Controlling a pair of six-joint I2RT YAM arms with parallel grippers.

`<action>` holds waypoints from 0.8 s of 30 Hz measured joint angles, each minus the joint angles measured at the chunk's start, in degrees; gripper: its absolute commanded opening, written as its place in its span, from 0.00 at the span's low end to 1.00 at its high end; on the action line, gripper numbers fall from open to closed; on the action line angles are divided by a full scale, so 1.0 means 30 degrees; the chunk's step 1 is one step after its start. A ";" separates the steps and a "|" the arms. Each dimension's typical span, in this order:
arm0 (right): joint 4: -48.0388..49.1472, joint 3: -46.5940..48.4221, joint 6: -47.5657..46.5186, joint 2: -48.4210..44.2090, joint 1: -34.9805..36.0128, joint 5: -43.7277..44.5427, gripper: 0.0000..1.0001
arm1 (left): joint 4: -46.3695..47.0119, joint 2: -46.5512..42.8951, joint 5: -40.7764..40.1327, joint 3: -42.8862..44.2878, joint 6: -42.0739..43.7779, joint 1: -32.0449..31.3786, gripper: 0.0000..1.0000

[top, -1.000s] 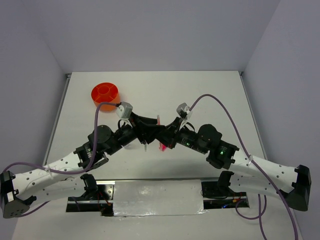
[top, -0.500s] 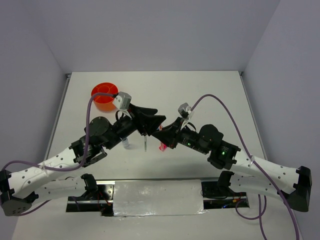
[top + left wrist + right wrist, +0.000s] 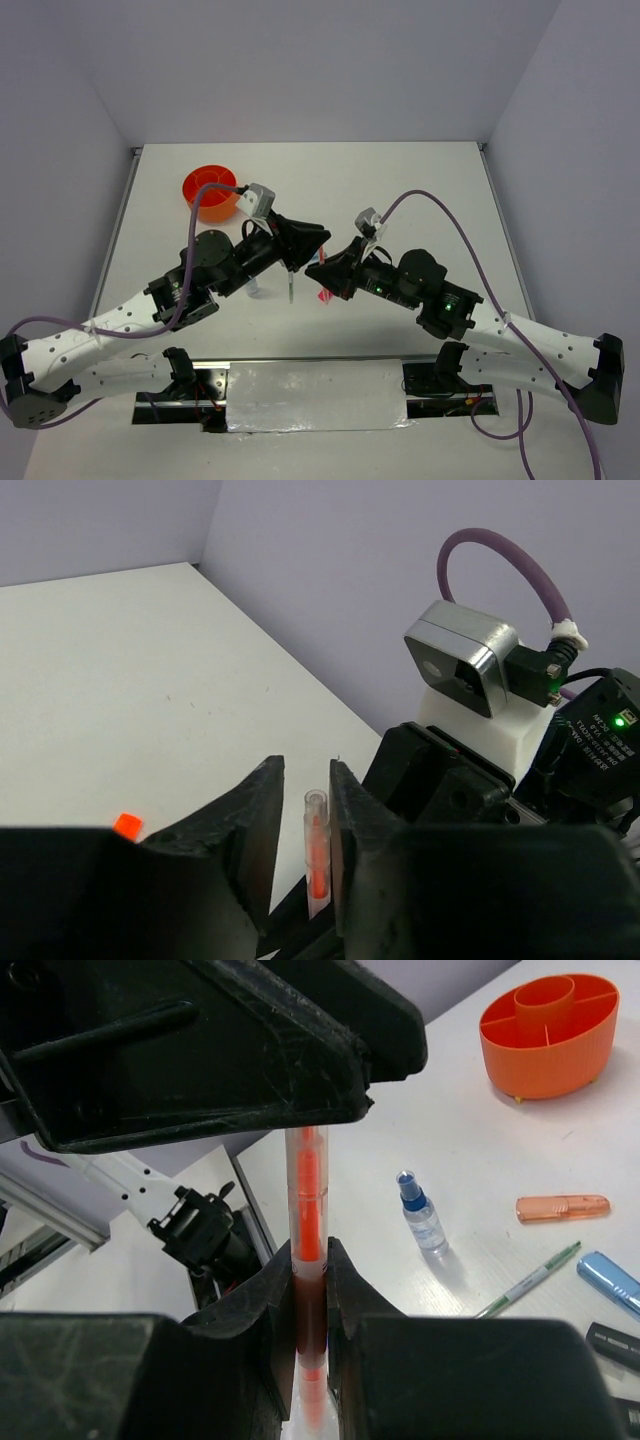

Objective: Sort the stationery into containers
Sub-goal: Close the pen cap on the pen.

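From above, the left hand (image 3: 308, 246) and right hand (image 3: 316, 268) sat tip to tip over the table (image 3: 400, 180), with the orange organiser (image 3: 211, 192) at far left; the left wrist view showed the left hand narrowly open around the orange pen (image 3: 316, 850); the right wrist view showed the right hand clamped on that pen.

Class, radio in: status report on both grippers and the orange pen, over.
Right gripper shut on orange pen. Left gripper straddles its free end, grip unclear. Orange organiser stands apart, not in the way.

upright orange pen (image 3: 308, 1190), orange organiser (image 3: 545, 1072) standing well apart.
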 measured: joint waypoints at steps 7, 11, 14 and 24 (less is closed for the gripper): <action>-0.0532 0.0000 -0.0153 0.0073 0.0000 0.0291 0.00 | -0.0044 0.0160 0.0386 -0.0007 -0.0058 -0.0029 0.00; -0.0605 0.0007 -0.0335 0.0117 0.0015 0.0488 0.00 | -0.0073 0.0248 0.0444 -0.0007 -0.0102 -0.0029 0.00; -0.0787 0.0146 -0.0823 0.0313 0.0007 0.0750 0.00 | -0.0087 0.0452 0.0430 0.0007 -0.0087 0.0007 0.00; -0.6747 0.7519 -0.3388 0.3730 -0.2965 -0.3024 0.00 | 0.3745 0.0648 -0.1137 -0.0219 -0.0226 0.0612 0.00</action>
